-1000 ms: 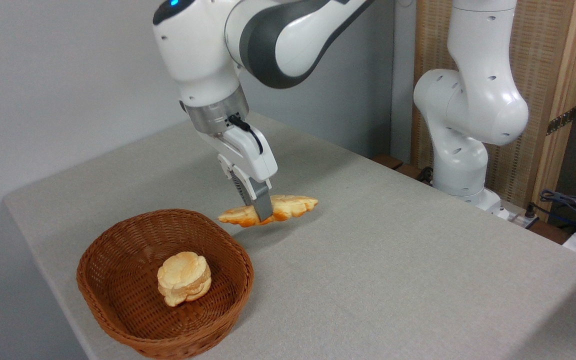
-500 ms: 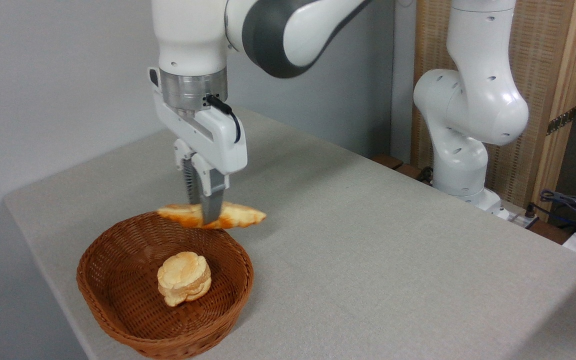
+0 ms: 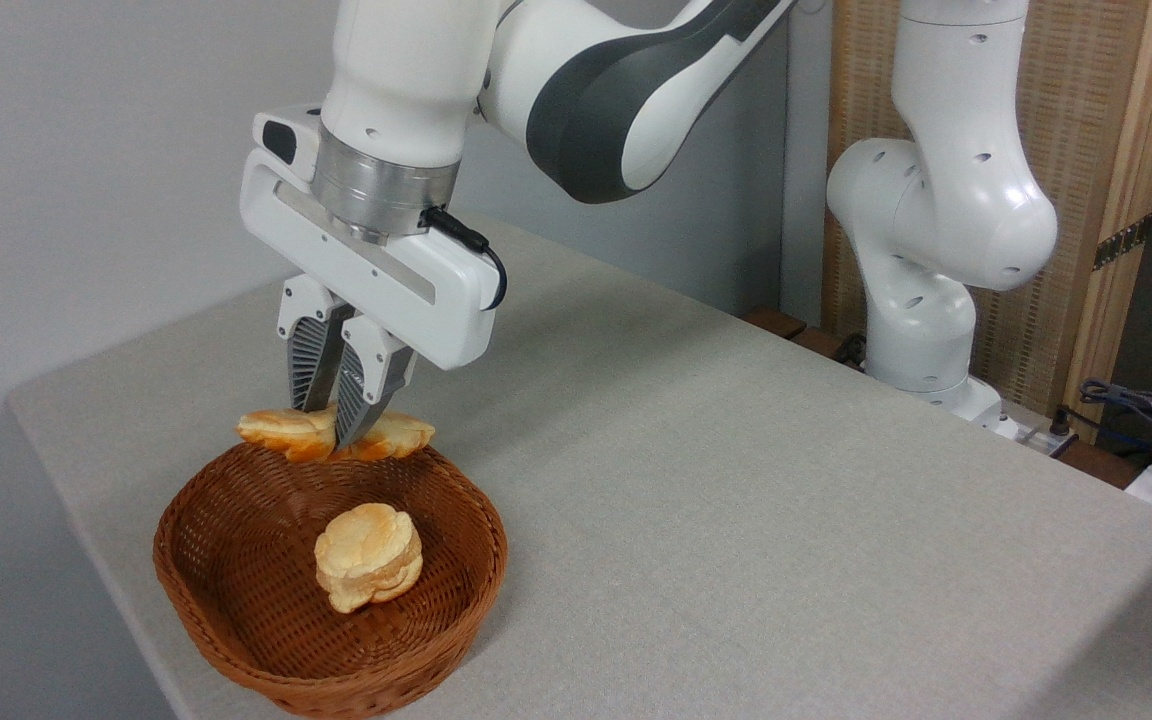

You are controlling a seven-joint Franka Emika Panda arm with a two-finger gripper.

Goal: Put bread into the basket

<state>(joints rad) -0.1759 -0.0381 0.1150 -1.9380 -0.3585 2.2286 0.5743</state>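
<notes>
We see the gripper point(image 3: 333, 432) clamped on the bread point(image 3: 334, 436), hovering over the basket's point(image 3: 236, 655) far rim. Released here, it may catch the rim, tip out onto the table point(image 3: 736, 500).

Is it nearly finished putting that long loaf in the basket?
Nearly. Done: the bread is picked up, pinched in the gripper. In hand: it hangs above the far rim of the basket, where a round bun already lies. Left: lower it a little, open the fingers and pull away.
</notes>
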